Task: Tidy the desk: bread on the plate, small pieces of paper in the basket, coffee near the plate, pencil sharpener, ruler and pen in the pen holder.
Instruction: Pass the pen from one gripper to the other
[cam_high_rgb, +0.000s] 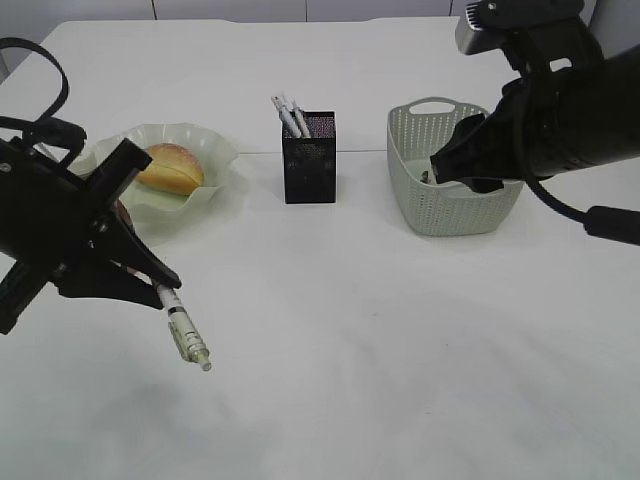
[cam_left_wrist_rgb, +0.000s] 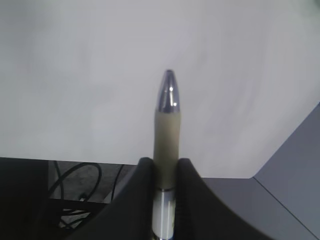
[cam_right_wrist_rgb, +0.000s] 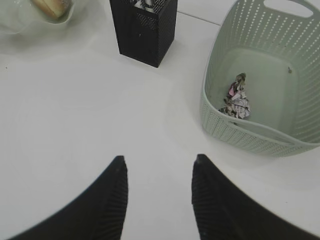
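Note:
My left gripper (cam_high_rgb: 150, 282) (cam_left_wrist_rgb: 165, 162) is shut on a pen (cam_high_rgb: 183, 332) (cam_left_wrist_rgb: 167, 115), held above the desk (cam_high_rgb: 350, 350) with its clip end pointing down and forward. The bread (cam_high_rgb: 172, 167) lies on the plate (cam_high_rgb: 215, 150) at the left. Several white sticks (cam_high_rgb: 290, 115) poke out of the black pen holder (cam_high_rgb: 310, 165) (cam_right_wrist_rgb: 145, 30). My right gripper (cam_high_rgb: 450, 165) (cam_right_wrist_rgb: 157, 160) hangs open and empty by the basket (cam_high_rgb: 450, 205) (cam_right_wrist_rgb: 260, 135), which holds crumpled paper (cam_right_wrist_rgb: 237, 102). Ruler and pencil sharpener are out of view.
My left arm covers the desk's left edge beside the plate. A sliver of something brown (cam_high_rgb: 123, 214) shows behind it; I cannot tell what it is. The floor and cables (cam_left_wrist_rgb: 75, 185) lie beyond the desk's front edge.

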